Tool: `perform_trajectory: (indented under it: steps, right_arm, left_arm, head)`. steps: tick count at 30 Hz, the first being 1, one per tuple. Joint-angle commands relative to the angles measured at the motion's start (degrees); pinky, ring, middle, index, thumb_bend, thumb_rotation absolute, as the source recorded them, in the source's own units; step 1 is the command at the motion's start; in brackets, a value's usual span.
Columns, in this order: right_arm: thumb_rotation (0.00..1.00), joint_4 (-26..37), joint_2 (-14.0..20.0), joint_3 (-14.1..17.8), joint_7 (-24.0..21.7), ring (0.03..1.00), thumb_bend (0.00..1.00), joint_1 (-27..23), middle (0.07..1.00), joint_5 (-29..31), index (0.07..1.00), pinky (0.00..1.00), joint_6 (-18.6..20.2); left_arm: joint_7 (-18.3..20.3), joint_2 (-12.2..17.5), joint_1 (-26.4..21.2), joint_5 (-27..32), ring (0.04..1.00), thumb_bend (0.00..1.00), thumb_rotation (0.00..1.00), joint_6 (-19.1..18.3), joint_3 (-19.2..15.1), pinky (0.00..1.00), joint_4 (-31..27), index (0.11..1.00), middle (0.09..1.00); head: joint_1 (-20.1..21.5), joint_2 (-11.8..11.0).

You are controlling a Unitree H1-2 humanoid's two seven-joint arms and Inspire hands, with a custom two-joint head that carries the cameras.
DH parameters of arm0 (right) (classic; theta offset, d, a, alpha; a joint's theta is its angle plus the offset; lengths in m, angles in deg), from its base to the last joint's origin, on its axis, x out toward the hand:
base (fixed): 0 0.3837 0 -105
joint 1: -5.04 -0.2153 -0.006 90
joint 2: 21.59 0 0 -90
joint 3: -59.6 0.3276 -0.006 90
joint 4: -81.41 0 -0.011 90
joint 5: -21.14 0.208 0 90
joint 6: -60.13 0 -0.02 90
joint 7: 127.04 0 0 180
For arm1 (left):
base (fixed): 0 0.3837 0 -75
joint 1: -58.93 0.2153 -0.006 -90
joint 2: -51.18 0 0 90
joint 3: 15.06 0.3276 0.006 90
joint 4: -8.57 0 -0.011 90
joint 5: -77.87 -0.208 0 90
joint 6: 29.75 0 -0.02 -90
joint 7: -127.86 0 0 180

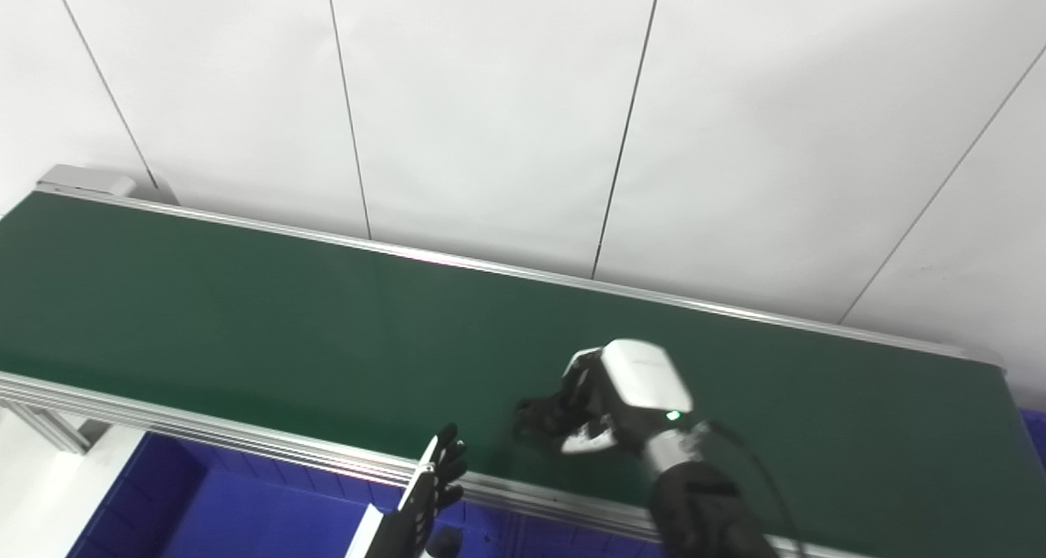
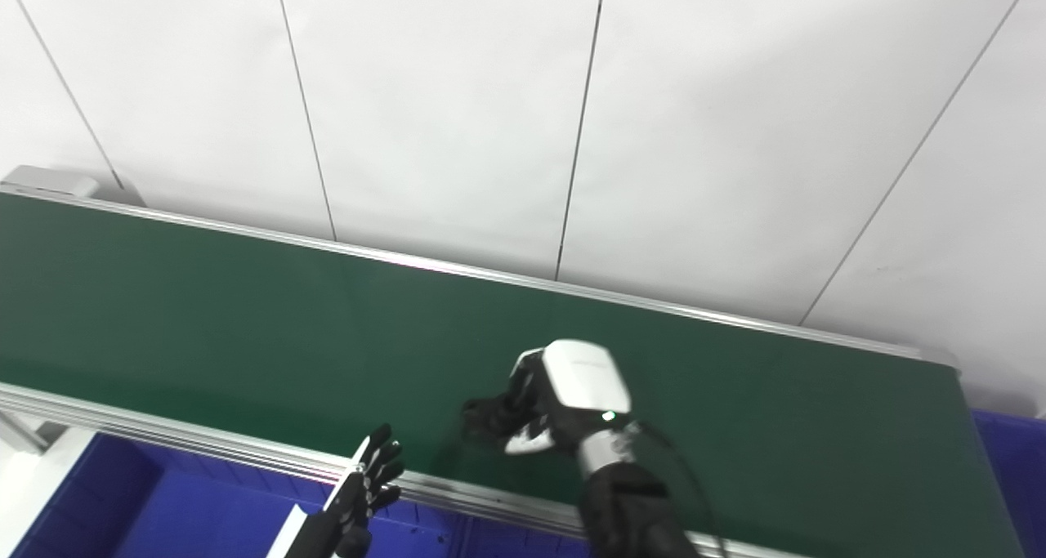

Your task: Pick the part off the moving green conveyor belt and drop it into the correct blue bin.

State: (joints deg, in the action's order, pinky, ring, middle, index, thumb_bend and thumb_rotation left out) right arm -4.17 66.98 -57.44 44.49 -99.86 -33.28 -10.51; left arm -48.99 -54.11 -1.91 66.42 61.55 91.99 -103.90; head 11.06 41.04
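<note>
The curled right robot hand [image 1: 601, 403] is over the belt [image 1: 245, 313], holding nothing; the left robot hand [image 1: 433, 480] is being held spread, empty.

A white panelled wall [image 1: 490, 92] fills the upper half, split by thin dark seams [image 1: 347, 104] that slant slightly. A small grey housing [image 1: 86, 180], possibly a cover or motor box, sits at the far left against the wall. A pale metal frame leg [image 1: 45, 427] shows at lower left.
</note>
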Motion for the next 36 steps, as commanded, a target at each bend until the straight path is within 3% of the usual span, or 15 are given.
perform_trajectory:
  steps: [1,4,6,14,18,23,28,29,36]
  right_arm:
    - [0.00,5.5,1.0,1.1,-1.9,0.227,0.52,-2.3,0.469,-1.9,0.488,0.16,0.5]
    - [0.00,11.5,3.0,2.4,-6.6,0.217,0.52,-1.7,0.470,-4.6,0.488,0.16,1.7]
    - [0.00,15.8,4.1,3.3,-9.6,0.206,0.52,-0.6,0.470,-6.7,0.487,0.15,1.8]
    - [0.00,29.2,3.5,4.7,-25.5,0.193,0.53,6.7,0.469,-16.8,0.485,0.13,1.4]
    - [0.00,33.5,2.0,5.0,-32.1,0.201,0.53,11.3,0.470,-19.9,0.485,0.14,-0.5]
    - [0.00,38.7,-0.5,4.7,-41.8,0.196,0.53,16.7,0.469,-24.0,0.486,0.13,-2.9]
    - [0.00,40.4,-3.4,5.0,-47.1,0.223,0.53,20.6,0.471,-26.8,0.489,0.15,-6.5]
    - [0.00,40.6,-3.8,4.8,-47.4,0.226,0.53,21.9,0.471,-26.5,0.490,0.16,-7.2]
    - [0.00,37.4,-5.0,2.3,-47.2,0.205,0.53,28.0,0.470,-25.7,0.490,0.14,-11.8]
  left_arm:
    - [0.7,1.0,-0.1,1.6,0.943,0.79,1.00,0.6,-0.6,0.90,-2.0,1.000,0.973]
    - [1.2,2.0,-0.3,2.7,0.945,0.76,1.00,0.5,-1.4,0.91,-2.4,1.000,0.970]
    - [1.7,2.9,-0.6,4.3,0.948,0.74,1.00,0.4,-2.2,0.91,-3.0,1.000,0.970]
    - [3.5,5.8,-1.5,10.1,0.997,0.73,1.00,-2.6,-5.7,0.99,-6.5,1.000,0.996]
    - [4.5,7.2,-2.1,12.6,1.000,0.77,1.00,-6.5,-7.6,1.00,-9.0,1.000,0.992]
    - [5.1,8.6,-3.6,15.2,1.000,0.73,1.00,-15.5,-9.9,1.00,-13.4,1.000,1.000]
    - [5.0,8.9,-5.5,15.9,1.000,0.69,1.00,-22.4,-11.0,1.00,-16.6,1.000,1.000]
    - [4.9,9.0,-6.0,15.6,1.000,0.69,1.00,-23.0,-11.1,1.00,-16.8,1.000,1.000]
    - [5.2,9.2,-7.8,14.2,1.000,0.67,1.00,-23.7,-10.6,1.00,-16.9,1.000,0.996]
  head:
    - [1.4,0.4]
    - [2.6,0.8]
    - [5.8,2.2]
    - [15.2,7.1]
    - [19.7,9.4]
    - [23.3,12.9]
    - [24.5,15.2]
    - [24.7,16.1]
    - [22.3,16.4]
